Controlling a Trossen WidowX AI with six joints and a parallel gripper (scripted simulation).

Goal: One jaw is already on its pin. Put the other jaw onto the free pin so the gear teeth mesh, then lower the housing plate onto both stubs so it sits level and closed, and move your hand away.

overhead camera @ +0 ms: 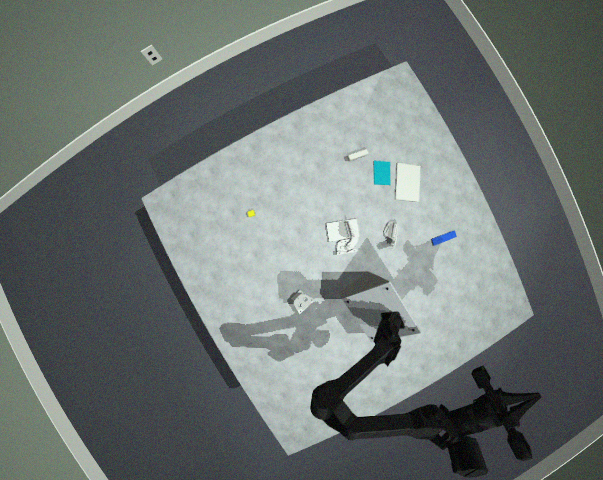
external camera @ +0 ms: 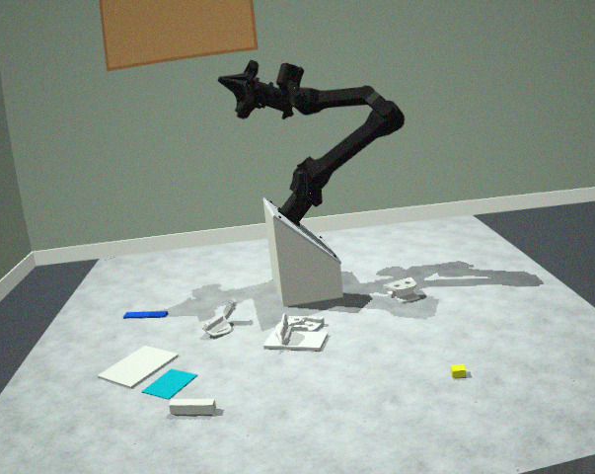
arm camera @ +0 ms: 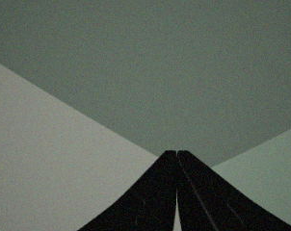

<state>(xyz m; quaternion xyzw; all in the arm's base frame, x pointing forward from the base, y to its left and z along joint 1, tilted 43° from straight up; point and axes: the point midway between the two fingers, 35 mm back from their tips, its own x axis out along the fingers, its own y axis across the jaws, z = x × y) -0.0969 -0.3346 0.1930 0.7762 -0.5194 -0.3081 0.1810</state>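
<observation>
A white base plate (overhead camera: 333, 232) (external camera: 310, 342) lies on the table, with a white jaw (overhead camera: 353, 230) (external camera: 284, 330) on it. Its pins and gear teeth are too small to tell apart. A second white jaw (overhead camera: 393, 230) (external camera: 217, 326) lies loose beside the base, one end raised. The white housing plate (overhead camera: 302, 301) (external camera: 403, 286), with two holes, stands tilted on the table on the other side, apart from the base. My gripper (overhead camera: 539, 396) (external camera: 219, 79) (arm camera: 175, 161) is shut and empty, fingertips together, high up and away from all the parts.
A wedge-shaped arm stand (external camera: 307, 270) is near the parts. A blue bar (overhead camera: 443, 238) (external camera: 145, 314), a cream sheet (overhead camera: 408, 181) (external camera: 138, 365), a teal sheet (overhead camera: 382, 172) (external camera: 170, 383), a pale block (overhead camera: 357, 154) (external camera: 192, 407) and a yellow cube (overhead camera: 250, 213) (external camera: 458, 371) lie on the table.
</observation>
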